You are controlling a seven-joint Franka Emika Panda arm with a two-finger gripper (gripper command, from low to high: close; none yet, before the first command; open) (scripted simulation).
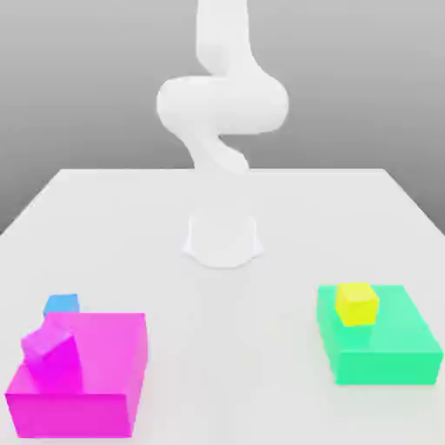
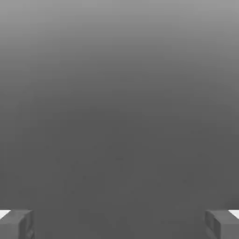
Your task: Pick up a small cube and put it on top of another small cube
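The other small cube (image 1: 356, 303), bright lemon-yellow, sits on top of a flat green block (image 1: 387, 348) at the exterior view's right. The small cube to be picked up is out of view. In the hand view my gripper (image 2: 119, 226) is open, its two grey fingertips (image 2: 16, 224) stand far apart, and nothing but plain grey background lies between them. The white arm (image 1: 222, 104) rises from its base (image 1: 223, 239) at the middle of the table and leaves the exterior view at the top.
A large magenta block (image 1: 104, 374) lies at the exterior view's front left, with a small purple-magenta cube (image 1: 50, 348) tilted on it. Just behind it sits a small blue cube (image 1: 62, 304). The white table (image 1: 226, 348) stretches between the two blocks.
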